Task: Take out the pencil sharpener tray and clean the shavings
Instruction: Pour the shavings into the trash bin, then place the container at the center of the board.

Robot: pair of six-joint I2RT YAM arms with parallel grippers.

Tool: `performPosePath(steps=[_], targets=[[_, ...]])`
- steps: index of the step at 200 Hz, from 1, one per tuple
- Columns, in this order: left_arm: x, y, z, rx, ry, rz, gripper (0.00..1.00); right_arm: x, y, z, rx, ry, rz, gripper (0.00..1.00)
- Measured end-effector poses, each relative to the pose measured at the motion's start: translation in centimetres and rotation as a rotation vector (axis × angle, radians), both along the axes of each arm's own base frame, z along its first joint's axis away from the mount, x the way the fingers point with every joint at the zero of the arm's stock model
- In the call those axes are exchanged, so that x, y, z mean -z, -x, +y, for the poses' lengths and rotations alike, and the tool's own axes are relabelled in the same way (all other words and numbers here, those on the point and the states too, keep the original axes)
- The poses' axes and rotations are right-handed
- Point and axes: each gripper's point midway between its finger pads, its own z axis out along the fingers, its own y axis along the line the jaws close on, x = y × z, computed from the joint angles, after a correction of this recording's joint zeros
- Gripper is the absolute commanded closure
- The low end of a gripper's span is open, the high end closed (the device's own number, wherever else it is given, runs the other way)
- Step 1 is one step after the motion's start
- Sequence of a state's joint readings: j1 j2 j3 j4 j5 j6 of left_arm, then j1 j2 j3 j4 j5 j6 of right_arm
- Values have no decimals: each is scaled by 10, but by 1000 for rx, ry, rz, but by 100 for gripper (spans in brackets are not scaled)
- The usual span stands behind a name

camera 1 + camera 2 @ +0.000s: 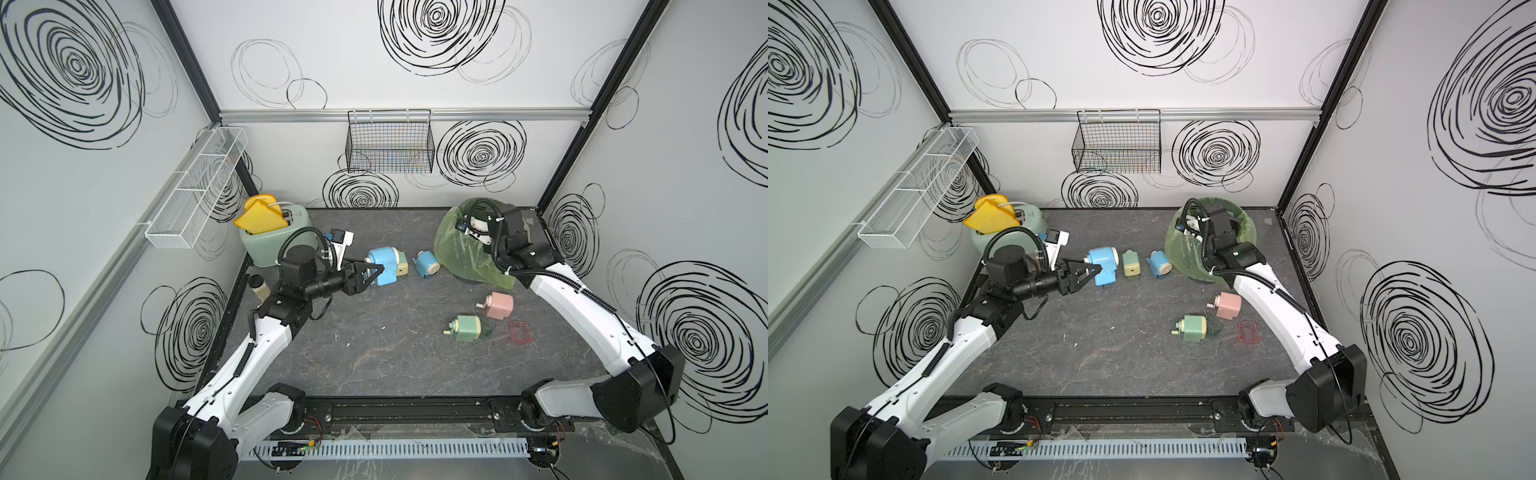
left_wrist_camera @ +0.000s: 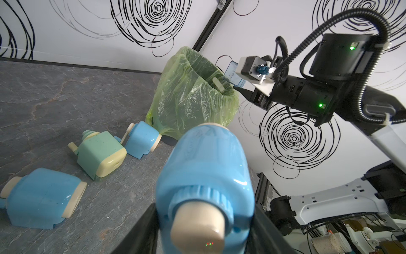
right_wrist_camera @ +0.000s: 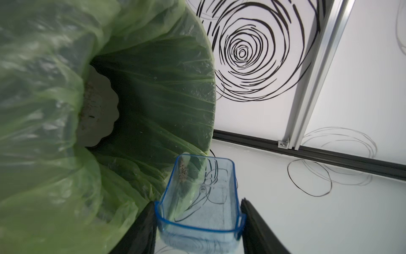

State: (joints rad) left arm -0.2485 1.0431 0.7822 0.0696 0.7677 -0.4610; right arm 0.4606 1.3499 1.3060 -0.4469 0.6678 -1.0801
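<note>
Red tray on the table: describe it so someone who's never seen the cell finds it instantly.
Start at the green-bagged bin at the back right of the table. In front of it lie a pink sharpener and a green sharpener; the red tray lies beside them, on the robot's right. It is the only see-through red piece, a small open box.

Blue-rimmed clear tray [image 3: 197,211], green bag [image 3: 66,110]

Extends the left arm [image 1: 249,353] forward, well above the table, elbow bent, with the left claw [image 1: 376,272] closed around the blue sharpener [image 2: 206,167]. Stretches the right arm [image 1: 582,307] far forward, wrist tipped downward, with the right claw [image 3: 198,228] pinching the clear blue tray [image 3: 215,198] between 2 fingers.
</note>
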Motion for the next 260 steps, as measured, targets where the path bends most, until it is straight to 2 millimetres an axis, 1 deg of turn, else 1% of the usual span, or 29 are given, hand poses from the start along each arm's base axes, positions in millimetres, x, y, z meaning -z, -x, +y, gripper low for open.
performPosePath(steps=[5, 14, 18, 22, 29, 38, 42, 50, 55, 72, 94, 108, 126, 141, 152, 172, 179, 191, 218, 242, 260], targets=[[0, 0, 0, -1, 2, 1, 72, -3, -1, -2, 11, 10, -19, 75], [0, -1, 1, -4, 2, 1, 72, -8, -3, -5, 30, 21, -53, 65], [0, -1, 1, -4, 3, -1, 72, -9, -3, -5, 33, 18, -58, 63], [0, -1, 1, -5, 3, -1, 72, -8, -3, -5, 30, 13, -53, 64], [-1, -1, 1, -5, 3, -3, 72, -6, -2, -5, 22, 4, -34, 70], [0, -1, 2, -5, 4, -1, 72, -6, -1, -5, 19, -1, -32, 74], [0, -1, 2, -5, 4, -1, 72, -9, -2, -8, 31, 3, -46, 73], [0, -1, 2, -5, 4, 0, 72, -14, -4, -11, 53, 4, -74, 64], [0, -1, 2, -5, 4, -1, 73, -16, -4, -11, 57, 0, -82, 62], [0, -1, 2, -5, 5, 1, 73, -16, -2, -11, 46, -22, -62, 70], [0, -1, 1, -3, 7, 3, 73, -19, -4, -9, 50, -62, -79, 70], [0, -1, 1, -3, 8, 4, 73, -23, -5, -6, 36, -143, -86, 70], [-1, -1, 1, -2, 13, 3, 73, -38, -2, -4, 5, -283, -122, 70], [-3, -1, 2, -2, 17, 1, 73, -55, 9, -8, -21, -403, -165, 69], [-4, -2, 3, -4, 21, -1, 73, -69, 20, -12, -45, -493, -206, 69], [-6, -3, 3, -5, 29, -5, 73, -81, 40, -17, -89, -624, -259, 69], [-6, -3, 3, -4, 33, -5, 73, -81, 46, -15, -114, -668, -267, 69], [-7, -4, 2, 1, 43, -4, 72, -75, 56, -9, -165, -735, -260, 70], [-15, -1, -1, 38, 96, -11, 72, -50, 77, 14, -297, -881, -179, 69], [-29, 6, -7, 99, 172, -38, 72, -38, 96, 40, -427, -1023, -88, 70], [-42, 13, -11, 149, 221, -75, 72, -33, 113, 58, -525, -1122, -18, 70]])
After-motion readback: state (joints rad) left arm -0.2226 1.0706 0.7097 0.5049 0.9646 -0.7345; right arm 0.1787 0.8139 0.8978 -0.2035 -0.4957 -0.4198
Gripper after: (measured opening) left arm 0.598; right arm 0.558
